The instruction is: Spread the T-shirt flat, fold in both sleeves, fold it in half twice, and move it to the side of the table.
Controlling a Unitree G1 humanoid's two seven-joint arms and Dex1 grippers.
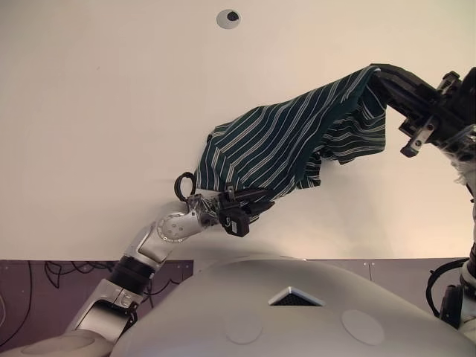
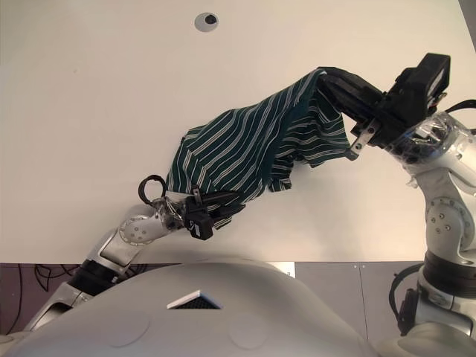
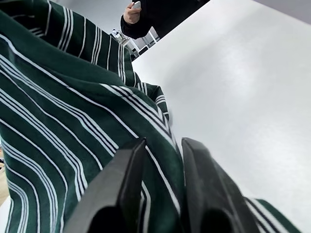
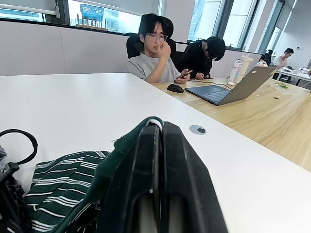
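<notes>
Surface: a plain white table (image 1: 89, 149) stretches away from the robot's near edge.
Left gripper (image 1: 249, 201): nearest, low over the near part of the table. Its jaws are drawn narrow and pinch a fold of striped cloth.
T-shirt (image 1: 290, 141): dark green with white stripes, bunched and slung between both grippers over the middle of the table. I cannot tell whether its lower folds touch the top.
Right gripper (image 1: 381, 78): farther off and higher, on the right. Its jaws are pressed together on a hem.
Axis: the shirt's long run slants from the near left grip up and away to the far right grip. Spreading it likely calls for drawing these ends apart and lowering them.
Far side: a round cable port (image 1: 228, 18).
Writing: none legible on the shirt.
</notes>
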